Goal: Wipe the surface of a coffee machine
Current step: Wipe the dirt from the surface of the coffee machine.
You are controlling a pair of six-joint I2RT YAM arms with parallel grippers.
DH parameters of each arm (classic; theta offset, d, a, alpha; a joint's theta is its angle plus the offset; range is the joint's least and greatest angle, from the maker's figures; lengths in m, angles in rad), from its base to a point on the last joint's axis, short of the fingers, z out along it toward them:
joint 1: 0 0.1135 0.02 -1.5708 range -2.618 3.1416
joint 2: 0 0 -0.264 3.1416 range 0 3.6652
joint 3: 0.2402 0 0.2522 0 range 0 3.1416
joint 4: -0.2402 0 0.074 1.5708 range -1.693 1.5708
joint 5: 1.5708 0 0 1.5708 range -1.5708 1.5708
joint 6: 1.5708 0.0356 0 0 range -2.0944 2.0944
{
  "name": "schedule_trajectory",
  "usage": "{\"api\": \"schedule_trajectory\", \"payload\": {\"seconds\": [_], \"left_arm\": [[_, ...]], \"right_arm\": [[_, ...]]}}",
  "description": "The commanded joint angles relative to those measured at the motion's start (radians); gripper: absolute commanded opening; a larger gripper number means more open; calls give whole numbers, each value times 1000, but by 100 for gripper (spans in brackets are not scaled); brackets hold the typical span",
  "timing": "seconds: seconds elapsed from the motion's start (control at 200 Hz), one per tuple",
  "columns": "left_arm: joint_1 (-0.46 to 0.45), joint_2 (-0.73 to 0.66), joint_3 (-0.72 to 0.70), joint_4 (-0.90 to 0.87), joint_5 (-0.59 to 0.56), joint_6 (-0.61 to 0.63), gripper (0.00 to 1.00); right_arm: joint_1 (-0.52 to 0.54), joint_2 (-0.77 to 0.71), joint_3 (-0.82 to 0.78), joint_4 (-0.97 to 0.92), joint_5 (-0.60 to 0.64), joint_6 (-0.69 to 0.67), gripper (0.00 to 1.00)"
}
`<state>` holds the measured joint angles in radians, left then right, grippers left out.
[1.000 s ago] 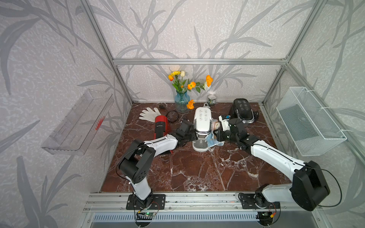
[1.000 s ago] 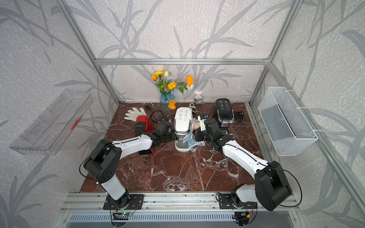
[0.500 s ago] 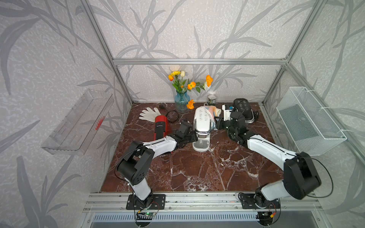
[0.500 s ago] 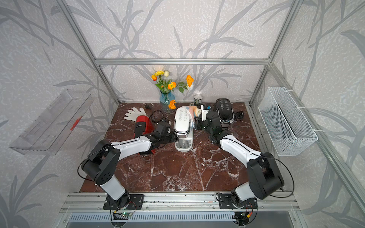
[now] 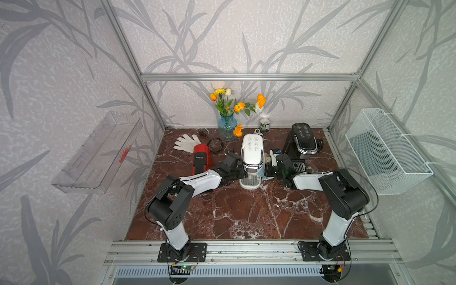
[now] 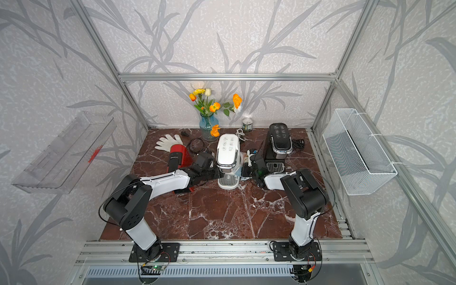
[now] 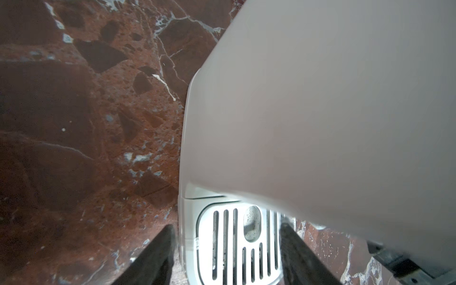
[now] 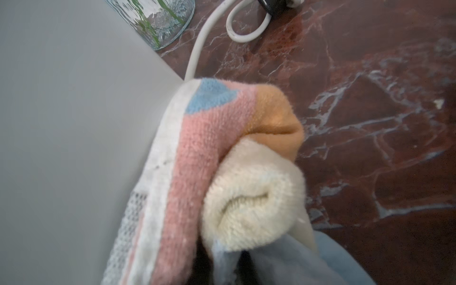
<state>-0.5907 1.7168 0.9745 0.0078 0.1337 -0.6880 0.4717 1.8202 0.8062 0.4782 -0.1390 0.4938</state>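
Observation:
A white coffee machine (image 5: pixel 251 150) (image 6: pixel 228 149) stands mid-table on the red marble. My left gripper (image 5: pixel 243 172) (image 6: pixel 217 174) reaches in low from the left. In the left wrist view the left gripper (image 7: pixel 227 227) has its black fingers (image 7: pixel 158 256) open at the machine's left side, with the slotted drip tray (image 7: pixel 237 246) seen between them. My right gripper (image 5: pixel 267 170) (image 6: pixel 244 169) is shut on a pink, orange, cream and blue cloth (image 8: pixel 222 153) (image 5: pixel 265 159). The cloth is bunched up against the machine's right side wall (image 8: pixel 74 135) and hides the right gripper (image 8: pixel 222 266) fingers.
A red machine (image 5: pixel 201 160) lies under my left forearm. A black machine (image 5: pixel 303 140) stands just behind my right wrist. At the back are a white glove (image 5: pixel 186 144), a flower vase (image 5: pixel 227 125), a small can (image 5: pixel 264 124) and a white cable (image 8: pixel 204 37). A wire basket (image 5: pixel 385 153) hangs on the right wall.
My right gripper carried the cloth back along the machine's right side up towards its rear top, then came forward and down again. The left gripper kept its place at the base.

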Motion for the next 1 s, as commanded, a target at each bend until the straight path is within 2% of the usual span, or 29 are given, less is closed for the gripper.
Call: {"api": "schedule_trajectory", "payload": {"seconds": [0.0, 0.19, 0.45, 0.61, 0.79, 0.995], "left_arm": [[-10, 20, 57, -2, 32, 34, 66], [-9, 22, 45, 14, 40, 27, 65], [-9, 13, 29, 23, 42, 21, 65], [-11, 3, 23, 22, 44, 21, 65], [-10, -10, 11, 23, 38, 16, 65], [-10, -15, 17, 10, 38, 24, 65]], "right_arm": [[62, 16, -41, 19, -102, 3, 0], [64, -105, -66, -43, -72, -19, 0], [62, -370, 21, -187, 2, -109, 0], [58, -460, 54, -209, 63, -149, 0], [30, -434, 59, -180, 64, -136, 0], [29, -234, 77, -118, -17, -99, 0]]}}
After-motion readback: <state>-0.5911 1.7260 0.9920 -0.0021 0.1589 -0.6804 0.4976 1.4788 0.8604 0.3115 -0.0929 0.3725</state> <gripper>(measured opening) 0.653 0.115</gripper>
